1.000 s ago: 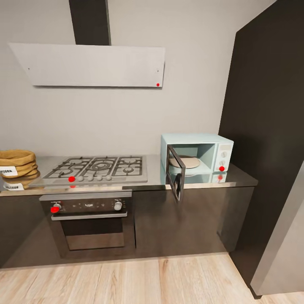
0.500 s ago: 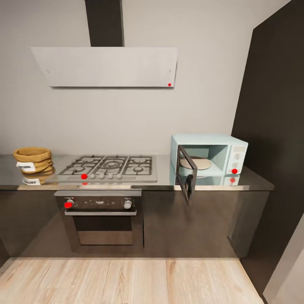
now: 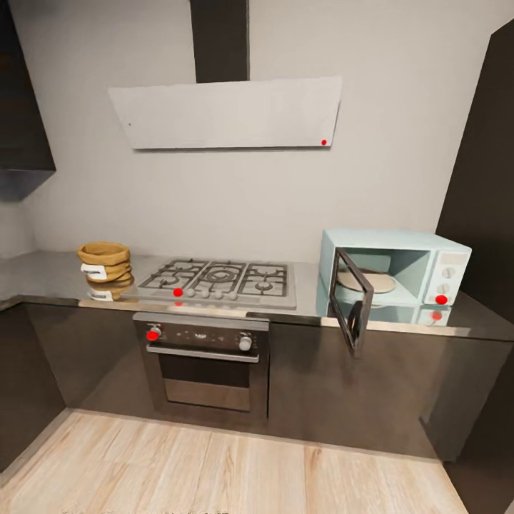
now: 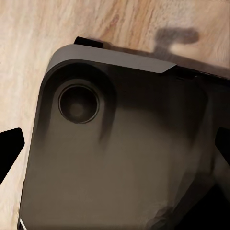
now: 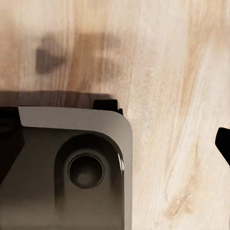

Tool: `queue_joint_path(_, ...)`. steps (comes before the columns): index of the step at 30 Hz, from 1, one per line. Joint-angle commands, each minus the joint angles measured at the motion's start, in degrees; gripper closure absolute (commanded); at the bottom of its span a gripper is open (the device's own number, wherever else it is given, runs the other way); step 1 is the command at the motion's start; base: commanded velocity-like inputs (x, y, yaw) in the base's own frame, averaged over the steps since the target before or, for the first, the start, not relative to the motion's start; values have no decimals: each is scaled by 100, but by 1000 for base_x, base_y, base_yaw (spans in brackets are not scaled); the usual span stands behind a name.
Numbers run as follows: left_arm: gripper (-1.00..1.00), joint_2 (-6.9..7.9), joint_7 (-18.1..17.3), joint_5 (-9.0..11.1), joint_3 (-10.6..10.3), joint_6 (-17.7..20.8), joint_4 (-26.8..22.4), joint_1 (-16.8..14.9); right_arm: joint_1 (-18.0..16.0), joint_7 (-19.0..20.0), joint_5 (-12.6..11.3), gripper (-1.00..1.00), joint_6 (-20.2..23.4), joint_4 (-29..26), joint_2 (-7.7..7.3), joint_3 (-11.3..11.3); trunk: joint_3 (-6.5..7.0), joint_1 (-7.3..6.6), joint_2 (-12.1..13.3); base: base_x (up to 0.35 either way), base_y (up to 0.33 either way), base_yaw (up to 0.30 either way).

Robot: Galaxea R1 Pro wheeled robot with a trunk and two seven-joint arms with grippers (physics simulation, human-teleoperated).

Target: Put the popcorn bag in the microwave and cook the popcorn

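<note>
The popcorn bag [image 3: 105, 260], a golden-tan sack with a rolled rim and a white label, stands on the grey countertop [image 3: 50, 275] left of the hob. At the right end of the worktop sits the pale blue microwave [image 3: 421, 250]. Its dark glass door [image 3: 352, 300] hangs open toward me, and the round plate inside is bare. My left gripper [image 4: 115, 148] is open over my own dark base, black fingertips [image 4: 9, 148] at the view's edges. My right gripper [image 5: 115, 143] hangs open above the wood floor, with both fingertips [image 5: 223, 143] showing.
A grey gas hob [image 3: 221, 280] with grey grates lies between bag and microwave, over a built-in oven [image 3: 207, 360]. A white slanted hood [image 3: 228, 113] hangs above. Dark cabinets run along the left corner and a tall dark unit [image 3: 492, 178] stands at right. Wood floor [image 3: 235, 471] lies ahead.
The whole picture has slid right and things look smaller, so the camera has moved. The bag, earlier cut off at the left edge, now shows whole. Nothing on the worktop has moved.
</note>
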Motion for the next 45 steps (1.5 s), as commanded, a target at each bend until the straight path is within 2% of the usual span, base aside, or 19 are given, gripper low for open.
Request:
queue_joint_path(1,-100,-2,4,27,8,-9,-2,-1,-8,12,58,-100,-38,18,-4,-52,-6,0,-3,0,0,280)
queue_joint_path(12,-100,-2,4,27,8,-13,-2,-1,-7,0,61,-100,-73,18,1,-49,-6,0,-3,0,0,280)
queue_joint_path(19,-100,-2,4,27,8,-13,-2,-1,-7,-127,66,-100,-77,18,68,-51,-6,0,-3,0,0,280)
queue_joint_path(45,-100,-2,4,27,8,-8,-11,-1,-8,-138,61,-100,-76,18,67,-58,-6,0,-3,0,0,278)
